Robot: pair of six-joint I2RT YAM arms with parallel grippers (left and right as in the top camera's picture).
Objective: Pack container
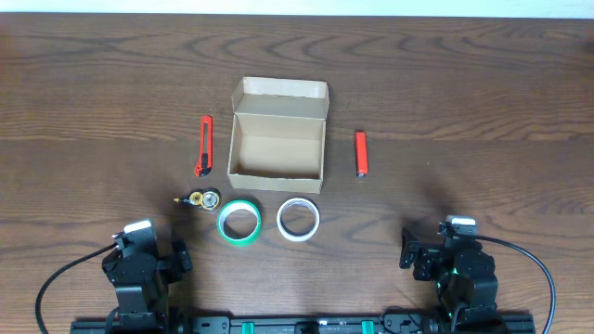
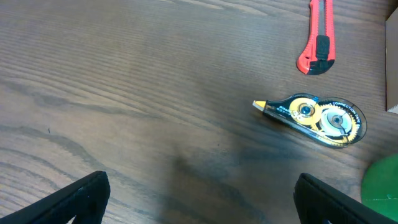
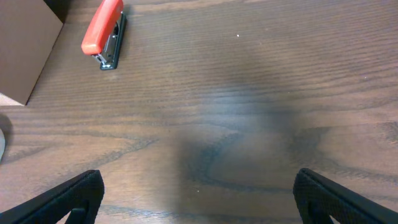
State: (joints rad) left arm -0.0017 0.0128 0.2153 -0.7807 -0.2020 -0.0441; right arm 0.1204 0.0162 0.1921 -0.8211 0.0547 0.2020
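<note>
The table (image 2: pixel 124 93) is dark grained wood with a soft sheen. The container (image 1: pixel 277 139) is matt cardboard. Ahead of the left hand (image 2: pixel 202 202), the tape dispenser (image 2: pixel 317 118) is clear glossy plastic.

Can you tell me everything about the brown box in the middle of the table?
The container is a plain tan-brown cardboard box, rectangular, with no marks on it. It sits flat near the middle of the wooden table. Its hinged flap lid is open and stands up along the far side. The inside is empty. Nothing touches it except the table under it.
</note>
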